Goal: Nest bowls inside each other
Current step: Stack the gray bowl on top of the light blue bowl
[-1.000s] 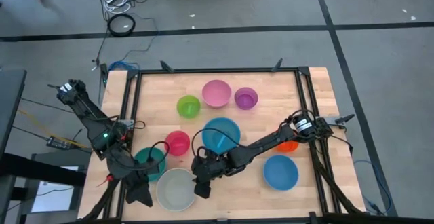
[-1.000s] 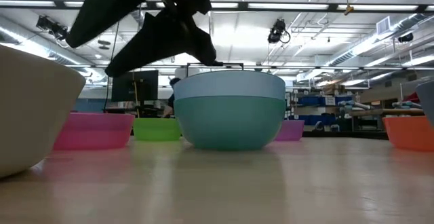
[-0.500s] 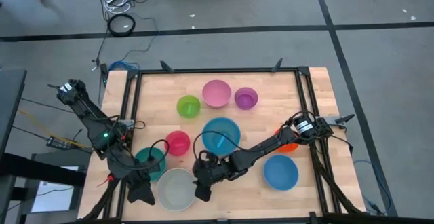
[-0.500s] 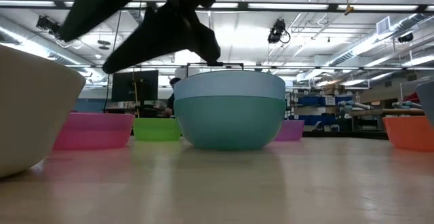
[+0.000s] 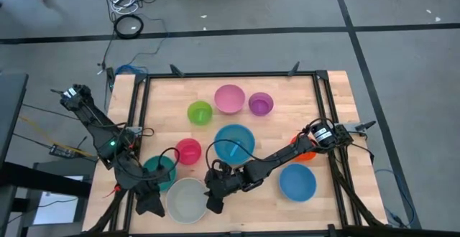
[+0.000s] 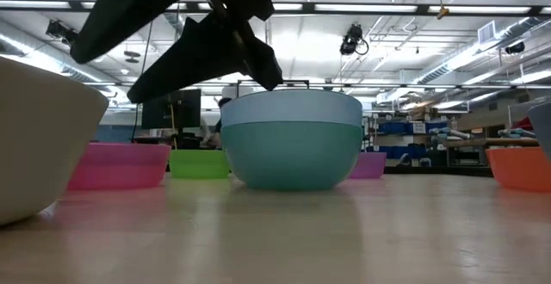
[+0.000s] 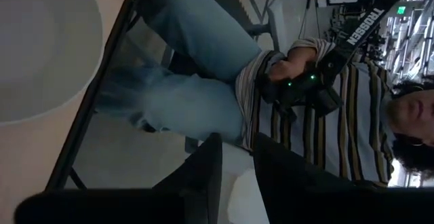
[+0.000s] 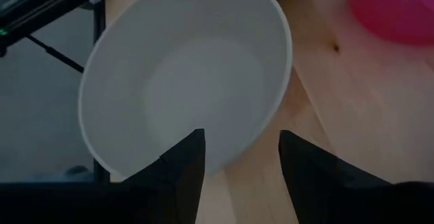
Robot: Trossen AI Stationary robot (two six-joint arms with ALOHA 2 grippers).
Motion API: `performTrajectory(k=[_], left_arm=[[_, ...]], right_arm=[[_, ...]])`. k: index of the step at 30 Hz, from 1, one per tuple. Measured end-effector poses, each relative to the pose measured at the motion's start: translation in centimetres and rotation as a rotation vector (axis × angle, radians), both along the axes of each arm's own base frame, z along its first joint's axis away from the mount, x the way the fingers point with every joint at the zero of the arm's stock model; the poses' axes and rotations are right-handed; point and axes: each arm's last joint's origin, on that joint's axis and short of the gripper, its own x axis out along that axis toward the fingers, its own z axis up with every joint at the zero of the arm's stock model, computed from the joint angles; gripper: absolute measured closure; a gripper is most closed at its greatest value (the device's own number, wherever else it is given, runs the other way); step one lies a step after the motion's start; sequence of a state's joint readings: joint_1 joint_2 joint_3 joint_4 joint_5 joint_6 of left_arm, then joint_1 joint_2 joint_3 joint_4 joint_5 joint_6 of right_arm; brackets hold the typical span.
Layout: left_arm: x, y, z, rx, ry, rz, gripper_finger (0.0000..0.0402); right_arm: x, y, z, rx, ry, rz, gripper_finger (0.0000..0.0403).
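Observation:
A pale grey-white bowl (image 5: 185, 200) stands upright on its base near the table's front edge. My right gripper (image 5: 213, 202) hovers open over its right rim. In the right wrist view one finger is over the hollow and the other outside the rim (image 8: 261, 132), touching nothing. My left gripper (image 5: 149, 208) waits open at the near left corner, beside a teal bowl (image 5: 162, 171). Farther back stand a magenta bowl (image 5: 188, 151), a large blue bowl (image 5: 234, 142), a lime green bowl (image 5: 200, 113), a pink bowl (image 5: 229, 98) and a purple bowl (image 5: 261, 104).
A blue bowl (image 5: 297, 182) and an orange bowl (image 5: 307, 154), partly under my right arm, stand at the near right. A black frame (image 5: 141, 122) runs round the wooden table. A seated person (image 7: 291, 115) holding a controller is just beyond the near left edge.

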State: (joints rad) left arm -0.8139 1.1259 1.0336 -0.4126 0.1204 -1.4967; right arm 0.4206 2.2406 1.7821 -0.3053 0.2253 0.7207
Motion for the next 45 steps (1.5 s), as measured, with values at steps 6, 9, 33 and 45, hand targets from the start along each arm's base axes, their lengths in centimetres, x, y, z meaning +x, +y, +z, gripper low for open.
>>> performTrajectory(k=[6,9,33,45], left_arm=[[0.0,0.0,0.0,0.001,-0.001,0.0,0.0309],[0.0,0.0,0.0,0.002,-0.003,-0.001,0.0309],[0.0,-0.1,0.0,0.029,-0.038,0.002,0.031],[0.0,0.0,0.0,0.045,-0.059,0.008,0.031]], right_arm=[[-0.2,0.5,0.0,-0.004,-0.006,-0.007,0.0226],[-0.3,0.7,0.0,-0.004,-0.006,-0.007,0.0226],[0.9,1.7,-4.7,0.08,0.013,0.008,0.024],[1.1,1.4,-4.4,0.055,-0.002,0.016,0.0394]])
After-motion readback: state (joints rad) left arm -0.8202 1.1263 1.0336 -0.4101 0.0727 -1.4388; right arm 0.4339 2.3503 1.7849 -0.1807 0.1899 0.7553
